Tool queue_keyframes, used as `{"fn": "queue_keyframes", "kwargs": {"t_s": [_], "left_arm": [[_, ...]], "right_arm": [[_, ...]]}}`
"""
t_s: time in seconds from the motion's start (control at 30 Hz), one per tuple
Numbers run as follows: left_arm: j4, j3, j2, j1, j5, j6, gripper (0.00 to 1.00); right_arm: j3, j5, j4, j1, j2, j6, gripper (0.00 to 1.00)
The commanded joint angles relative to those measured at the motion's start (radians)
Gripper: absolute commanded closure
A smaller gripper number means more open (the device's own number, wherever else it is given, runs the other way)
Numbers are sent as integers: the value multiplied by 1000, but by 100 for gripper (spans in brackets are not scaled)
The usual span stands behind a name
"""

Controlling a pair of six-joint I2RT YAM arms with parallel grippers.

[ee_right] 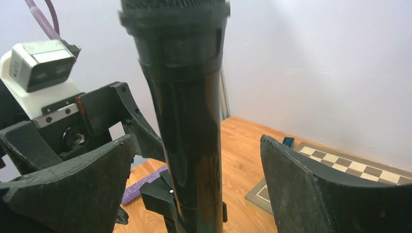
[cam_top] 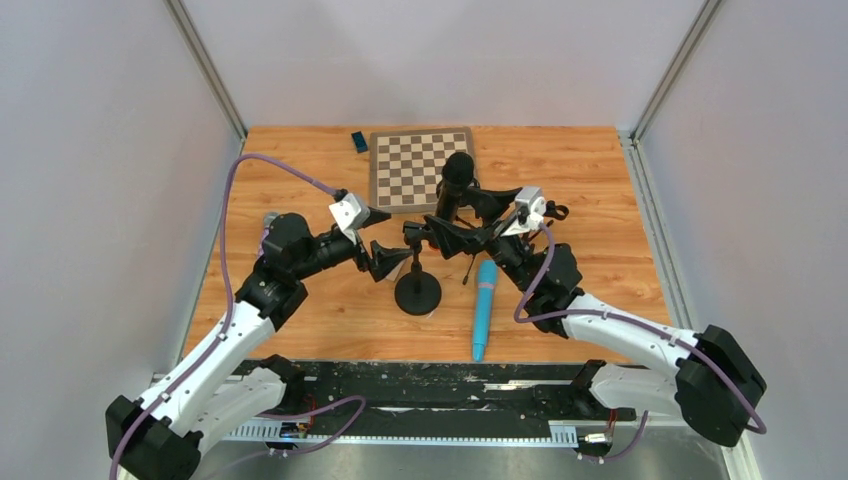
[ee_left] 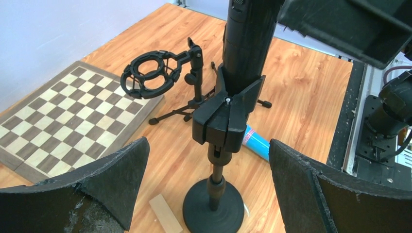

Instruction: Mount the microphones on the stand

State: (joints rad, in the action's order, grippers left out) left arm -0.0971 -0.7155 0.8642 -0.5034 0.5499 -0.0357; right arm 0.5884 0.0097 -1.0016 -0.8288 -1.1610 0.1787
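A black microphone [cam_top: 455, 180] stands upright in the clip [ee_left: 226, 116] of a black round-based stand [cam_top: 417, 293]. My right gripper [ee_right: 197, 141] is open, its fingers on either side of the microphone's body [ee_right: 189, 121] and clear of it. My left gripper [ee_left: 208, 145] is open too, facing the stand's pole from the left with the base [ee_left: 214, 206] between and beyond its fingers. A light blue microphone [cam_top: 484, 310] lies on the table right of the stand. A purple glittery microphone [ee_right: 143, 184] lies partly hidden behind the clip.
A second small tripod stand with a ring-shaped shock mount [ee_left: 150, 73] stands behind the first stand. A chessboard [cam_top: 422, 168] lies at the back, with a small blue object [cam_top: 359, 141] by its left corner. A small wooden block [ee_left: 165, 213] lies beside the stand's base.
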Motion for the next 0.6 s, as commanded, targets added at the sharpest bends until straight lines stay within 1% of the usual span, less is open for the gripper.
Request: {"fn": "queue_keyframes", "kwargs": {"t_s": [0.0, 0.17, 0.3, 0.4, 0.47, 0.5, 0.53, 0.57], "left_arm": [[-44, 8, -29, 3, 33, -12, 0], [-19, -17, -33, 4, 58, -29, 0], [14, -68, -35, 5, 77, -18, 3], [34, -124, -17, 4, 95, 4, 10], [59, -167, 4, 3, 106, 23, 18], [66, -197, 12, 4, 112, 31, 26], [80, -210, 31, 4, 124, 33, 29], [86, -235, 52, 5, 136, 53, 38]], "right_arm": [[-10, 7, 53, -2, 85, 33, 0], [0, 25, 287, -2, 181, 55, 0], [-34, 93, 434, 6, 263, 153, 1], [-75, 90, 498, 12, 319, 200, 2], [-99, 88, 538, 22, 353, 233, 3], [-110, 88, 553, 28, 368, 245, 4], [-122, 85, 569, 36, 382, 255, 4], [-128, 81, 585, 44, 390, 268, 4]]}}
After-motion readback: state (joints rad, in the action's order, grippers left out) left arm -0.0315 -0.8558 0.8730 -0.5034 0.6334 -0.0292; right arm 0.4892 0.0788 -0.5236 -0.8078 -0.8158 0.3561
